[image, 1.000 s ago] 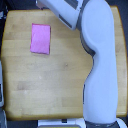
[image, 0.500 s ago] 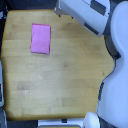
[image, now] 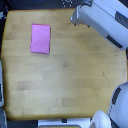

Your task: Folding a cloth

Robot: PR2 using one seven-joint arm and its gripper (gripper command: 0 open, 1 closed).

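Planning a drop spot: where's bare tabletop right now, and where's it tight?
The wooden tabletop is bare below the cloth and across its middle down to the bottom edge. A strip is also free between the cloth and the arm. Crowded: the exterior view's top right, under the arm, and the bottom-right corner by the white robot body. The pincer isn't discernible.

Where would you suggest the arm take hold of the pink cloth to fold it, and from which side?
Probably at a corner of the cloth, pinched from above. It lies flat on the wooden table with straight edges, so only an edge or corner can be lifted. The corners toward the exterior view's right face the arm; its gripper is hard to make out.
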